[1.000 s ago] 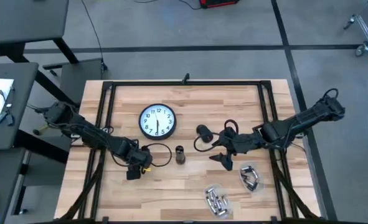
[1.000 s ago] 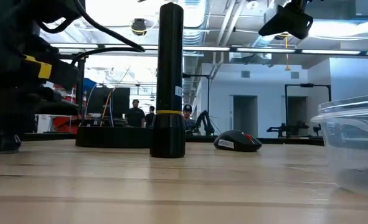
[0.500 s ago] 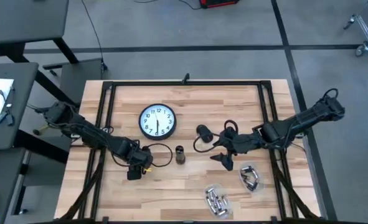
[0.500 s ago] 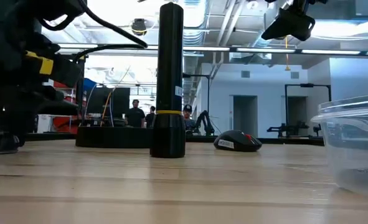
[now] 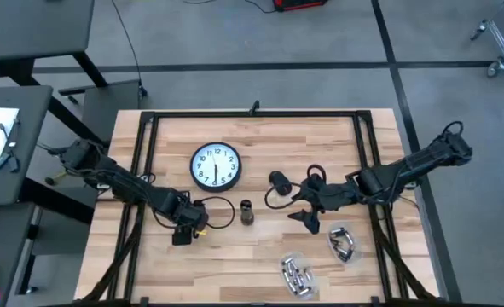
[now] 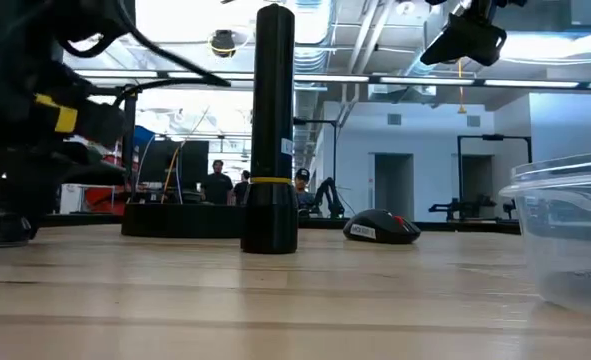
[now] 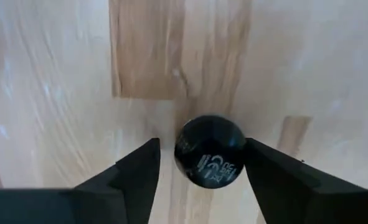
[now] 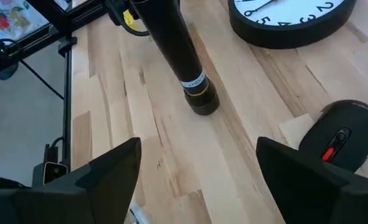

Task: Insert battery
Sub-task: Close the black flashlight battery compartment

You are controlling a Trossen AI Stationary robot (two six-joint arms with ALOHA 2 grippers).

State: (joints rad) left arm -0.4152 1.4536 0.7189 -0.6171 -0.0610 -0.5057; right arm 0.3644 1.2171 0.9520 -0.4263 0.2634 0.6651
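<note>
A: Batteries (image 5: 295, 275), most likely: lying as silvery cylinders in a clear tub (image 5: 283, 263) near the front edge of the table (image 5: 260, 136), on the right arm's side. Not being touched by anything.

B: And meant for the flashlight (image 5: 246, 211), presumably. Standing upright mid-table, just in front of the clock (image 5: 215, 165), with nothing gripping it.

A: Moving outward to the left gripper (image 5: 182, 232): pressing down low at the tabletop, left of the flashlight. Fingers (image 7: 134, 177) parted and straddling a small black round cap (image 7: 208, 158), one finger seeming to touch it, the other showing a gap. Not clamping yet.

B: Possibly the flashlight's end cap, going by shape. Hard to confirm.

A: Right gripper (image 5: 305, 218): hovering above the wood between the mouse (image 5: 278, 180) and a second tub (image 5: 343, 243), fingers spread wide, carrying nothing.

B: So, judging progress: barely starting. No cell being picked up, nothing going into the barrel.

A: Remaining, by the look of it: reaching into the tub, pinching one cell, steadying the body, sliding the cell in, then closing it up.
</note>
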